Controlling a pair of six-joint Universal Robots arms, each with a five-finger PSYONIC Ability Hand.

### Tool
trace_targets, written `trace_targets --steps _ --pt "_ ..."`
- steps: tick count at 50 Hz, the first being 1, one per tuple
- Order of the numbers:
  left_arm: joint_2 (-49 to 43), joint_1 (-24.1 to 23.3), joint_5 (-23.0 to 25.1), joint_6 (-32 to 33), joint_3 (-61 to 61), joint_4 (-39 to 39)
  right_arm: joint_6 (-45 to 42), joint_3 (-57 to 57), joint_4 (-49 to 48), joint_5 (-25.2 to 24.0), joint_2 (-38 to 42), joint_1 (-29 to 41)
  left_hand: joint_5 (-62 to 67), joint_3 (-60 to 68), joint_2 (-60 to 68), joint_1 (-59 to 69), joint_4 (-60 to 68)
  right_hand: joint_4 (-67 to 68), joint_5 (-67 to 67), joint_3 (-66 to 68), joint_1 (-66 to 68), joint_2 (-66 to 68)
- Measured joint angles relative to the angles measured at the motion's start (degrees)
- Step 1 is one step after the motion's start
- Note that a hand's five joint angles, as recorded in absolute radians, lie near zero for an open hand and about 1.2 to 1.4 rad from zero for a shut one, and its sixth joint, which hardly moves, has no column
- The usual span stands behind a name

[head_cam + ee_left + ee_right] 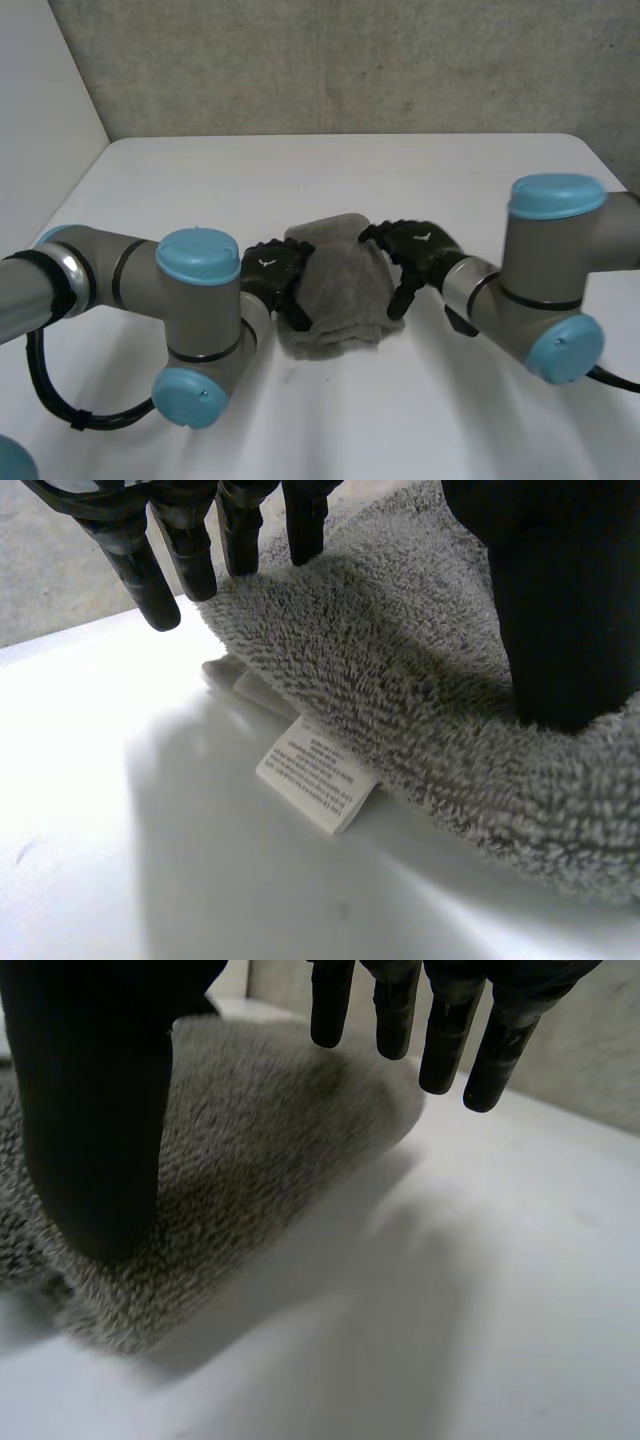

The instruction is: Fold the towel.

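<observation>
A grey terry towel (335, 285) lies folded into a small thick bundle in the middle of the white table (300, 170). My left hand (272, 275) rests at the towel's left edge, open. In the left wrist view its thumb (565, 600) presses on the towel (400, 660) while its straight fingers (180, 550) hover over the fold's edge. A white care label (318, 775) sticks out from under the towel onto the table. My right hand (420, 245) is at the towel's right edge, open. Its thumb (90, 1110) stands on the pile (260, 1150) and its fingers (450, 1030) hang straight just above the towel's rim.
A grey concrete wall (350, 60) rises behind the table's far edge, with a white wall (40, 100) at the left. Both arms' elbows (200, 330) sit low over the table's near part, either side of the towel.
</observation>
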Motion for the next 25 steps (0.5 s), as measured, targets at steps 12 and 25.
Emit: trace_targets --steps 12,25 --pt "7.4 -0.3 -0.3 0.0 -4.6 0.2 -2.8 -4.4 2.8 1.4 -1.1 1.2 -0.1 0.0 -0.2 -0.2 0.0 0.0 0.0 0.0 0.0 0.0" --pt "30.2 5.8 -0.1 1.3 -3.6 -1.5 -1.9 -6.0 2.7 13.1 -24.6 -1.7 -0.1 0.0 -0.3 -0.2 -0.1 0.0 0.0 0.0 -0.1 0.0"
